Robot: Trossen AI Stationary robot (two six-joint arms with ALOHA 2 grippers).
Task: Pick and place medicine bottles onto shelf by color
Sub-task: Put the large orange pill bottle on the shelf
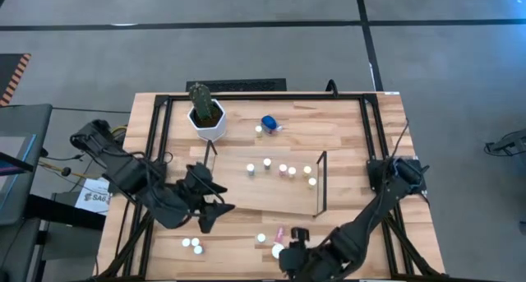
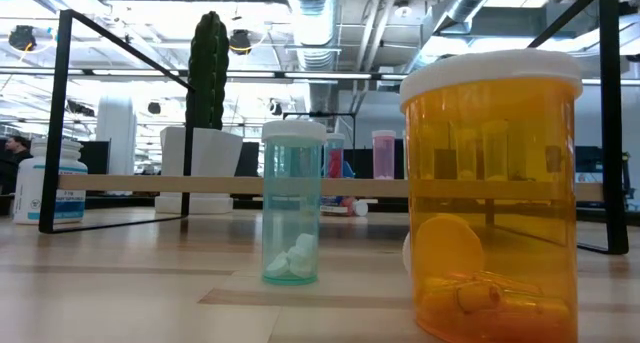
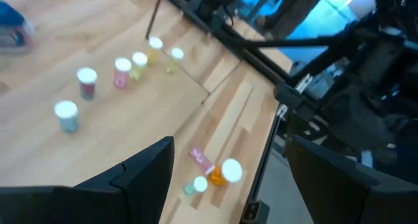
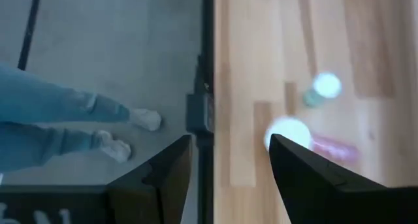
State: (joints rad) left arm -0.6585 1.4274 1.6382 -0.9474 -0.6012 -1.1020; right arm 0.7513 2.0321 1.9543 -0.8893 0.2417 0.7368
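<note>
Risk: the orange bottle [image 4: 289,134], pink bottle [image 4: 334,147] and teal bottle [image 4: 325,87] sit close-packed just ahead of the right gripper [image 4: 232,162]; a descent could topple neighbours.

Right gripper: fingers parted, empty, touching nothing.

Left gripper [image 3: 228,165]: open, empty, hovering beside the shelf [image 1: 283,201], where several bottles stand.

Bright overhead lighting, soft shadows; both wrist views motion-blurred, ceiling glare

Six bottles [image 1: 283,169] on shelf [image 1: 271,196], cactus pot [image 1: 206,117] behind
</note>
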